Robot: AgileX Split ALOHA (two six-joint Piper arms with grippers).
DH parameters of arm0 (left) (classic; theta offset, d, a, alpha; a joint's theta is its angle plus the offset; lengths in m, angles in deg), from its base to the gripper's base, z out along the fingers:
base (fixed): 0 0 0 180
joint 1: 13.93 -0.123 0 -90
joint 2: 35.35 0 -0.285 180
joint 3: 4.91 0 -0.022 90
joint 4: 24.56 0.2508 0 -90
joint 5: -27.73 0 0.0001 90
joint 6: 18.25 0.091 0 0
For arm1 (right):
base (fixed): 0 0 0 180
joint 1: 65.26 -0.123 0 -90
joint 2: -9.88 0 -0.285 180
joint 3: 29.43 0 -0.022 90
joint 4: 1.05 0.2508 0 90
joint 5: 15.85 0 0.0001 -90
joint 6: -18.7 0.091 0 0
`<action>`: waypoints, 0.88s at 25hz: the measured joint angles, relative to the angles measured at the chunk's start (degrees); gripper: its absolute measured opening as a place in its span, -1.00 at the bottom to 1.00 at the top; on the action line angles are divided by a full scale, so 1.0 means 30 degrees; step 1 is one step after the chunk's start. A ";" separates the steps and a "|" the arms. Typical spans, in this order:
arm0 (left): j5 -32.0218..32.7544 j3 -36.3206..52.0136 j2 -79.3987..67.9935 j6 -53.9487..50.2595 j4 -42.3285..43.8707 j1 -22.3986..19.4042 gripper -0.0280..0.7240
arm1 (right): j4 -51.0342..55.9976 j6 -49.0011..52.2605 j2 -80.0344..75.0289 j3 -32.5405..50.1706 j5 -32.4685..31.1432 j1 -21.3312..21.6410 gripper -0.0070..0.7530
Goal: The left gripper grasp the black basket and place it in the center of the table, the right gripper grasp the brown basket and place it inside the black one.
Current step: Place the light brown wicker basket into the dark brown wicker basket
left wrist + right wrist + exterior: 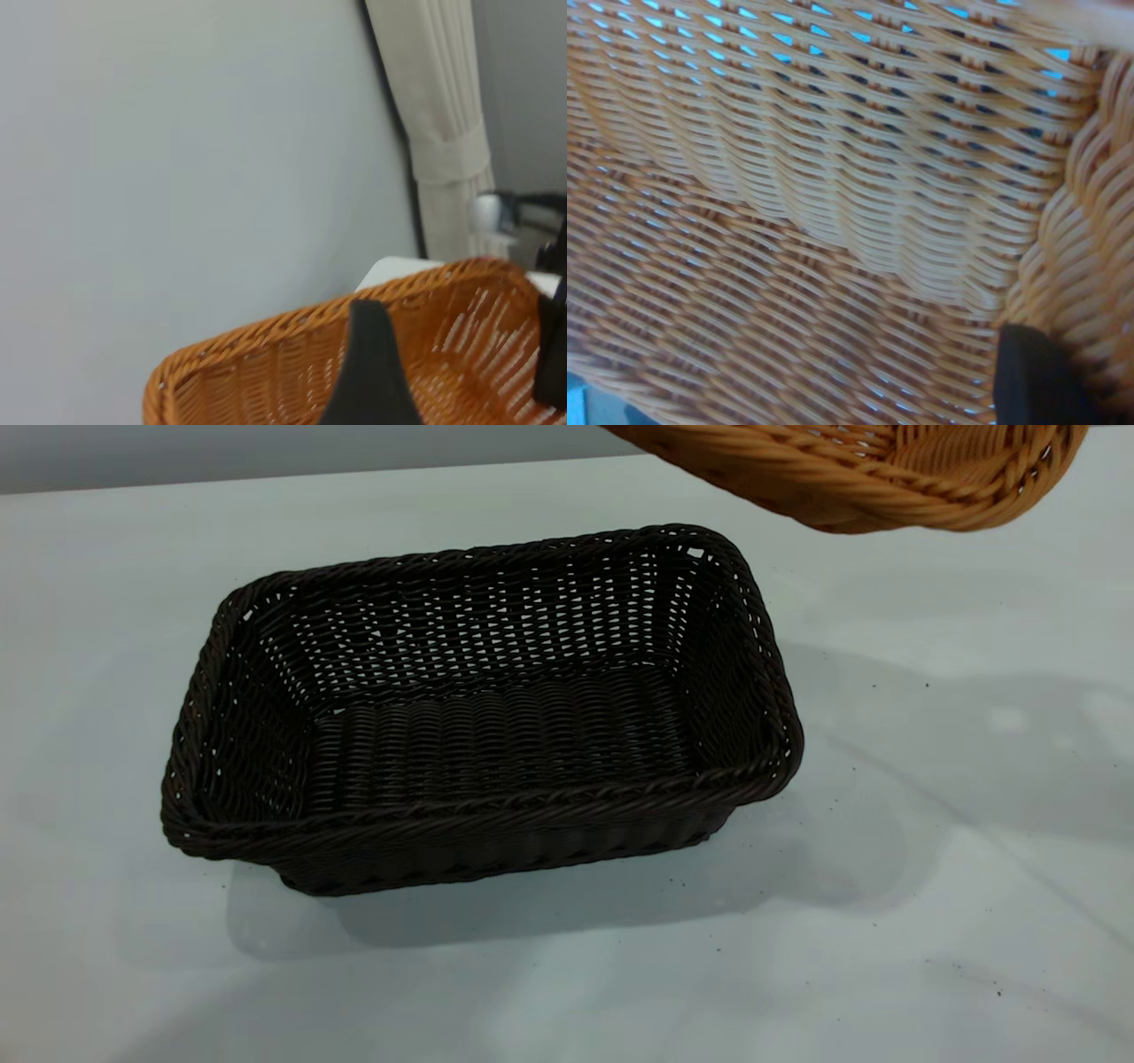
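your black basket (483, 717) sits flat on the table (930, 921), about in the middle, open side up, with nothing in it. the brown basket (877, 478) is up in the air, tilted, past the black basket's far right corner and not touching it. only part of it shows at the far edge. in the right wrist view a dark finger (1036, 376) lies by the brown basket's braided rim (1090, 257), but you cannot tell how the right jaws stand. in the left wrist view a dark tip (372, 372) shows in front of the brown basket. you cannot tell how the left jaws stand either.
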 joint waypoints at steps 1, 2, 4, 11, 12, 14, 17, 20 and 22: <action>0.0000 0.0000 0.0000 -0.0017 -0.0514 0.0000 0.32 | -0.0165 0.0000 0.0000 0.0000 -0.0024 -0.0017 -0.69; 0.0000 0.0000 0.0000 -0.0017 -0.0880 0.0000 0.32 | -0.0420 0.0000 0.0000 0.0000 -0.0171 -0.0017 -0.69; 0.0000 0.0000 0.0000 -0.0017 -0.1672 0.0000 0.32 | -0.0859 0.0000 0.0000 0.0000 -0.0463 -0.0017 -0.69; 0.0103 0.0000 0.0000 -0.0034 -0.1965 0.0000 0.32 | -0.0896 -0.0018 0.0000 0.0000 -0.1304 -0.0017 -0.69; 0.0149 0.0000 0.0000 -0.0034 -0.1965 0.0000 0.32 | -0.0913 -0.0097 0.0000 0.0000 -0.1508 -0.0017 -0.69; 0.0147 0.0000 0.0000 -0.0034 -0.1946 0.0000 0.32 | -0.0994 -0.0207 0.0000 -0.0019 -0.1805 -0.0095 -0.69; 0.0168 0.0000 0.0000 -0.0034 -0.1946 0.0000 0.32 | -0.1978 -0.0109 0.0000 -0.0419 -0.1981 -0.0735 -0.69; 0.0292 0.0000 0.0000 -0.0034 -0.1946 0.0000 0.32 | -0.2802 0.0339 0.0000 -0.1012 -0.2156 -0.1627 -0.69; 0.0306 0.0000 0.0000 -0.0034 -0.1946 0.0000 0.32 | -0.3290 0.0605 -0.0106 -0.1570 -0.2427 -0.2161 -0.69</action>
